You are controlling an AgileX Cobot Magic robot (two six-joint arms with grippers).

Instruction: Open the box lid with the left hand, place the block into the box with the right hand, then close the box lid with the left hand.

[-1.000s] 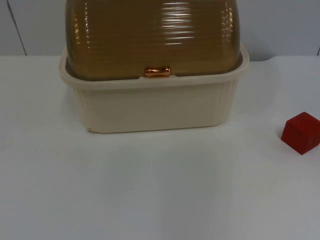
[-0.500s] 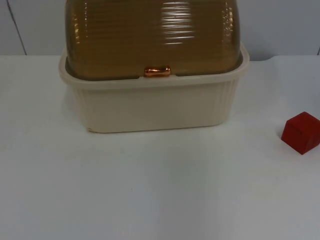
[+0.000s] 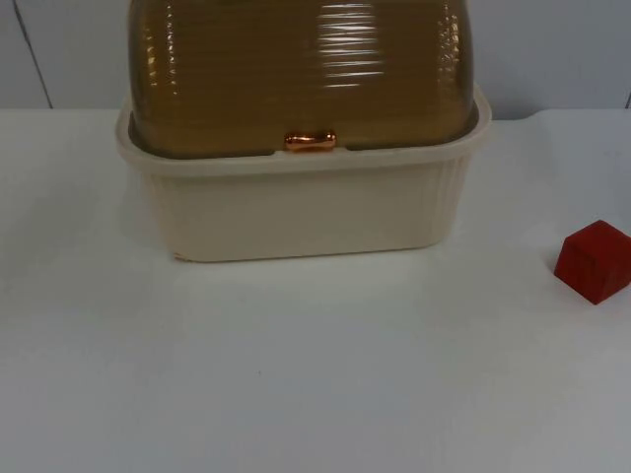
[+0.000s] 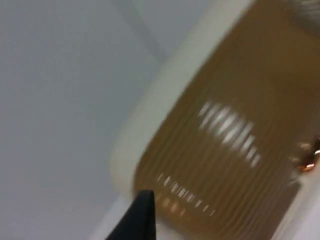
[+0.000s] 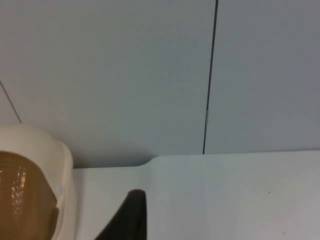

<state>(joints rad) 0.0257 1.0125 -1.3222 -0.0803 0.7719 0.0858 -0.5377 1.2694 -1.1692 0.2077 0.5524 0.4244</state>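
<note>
A cream ribbed box (image 3: pixel 296 212) stands at the back middle of the table. Its brown see-through lid (image 3: pixel 296 69) is down, with a copper handle (image 3: pixel 311 140) at the front rim. A red block (image 3: pixel 594 260) lies on the table to the box's right, near the picture's edge. My left gripper (image 4: pixel 142 220) points toward the ribbed lid (image 4: pixel 225 140) from away from the box, with the copper handle (image 4: pixel 307 160) off to one side. My right gripper (image 5: pixel 132 215) waits above the table beside the box's cream corner (image 5: pixel 47 150), facing the wall.
The white table (image 3: pixel 296 374) stretches bare in front of the box. The grey partition wall (image 3: pixel 552 49) rises right behind the box, with a dark seam (image 5: pixel 210 75) in it.
</note>
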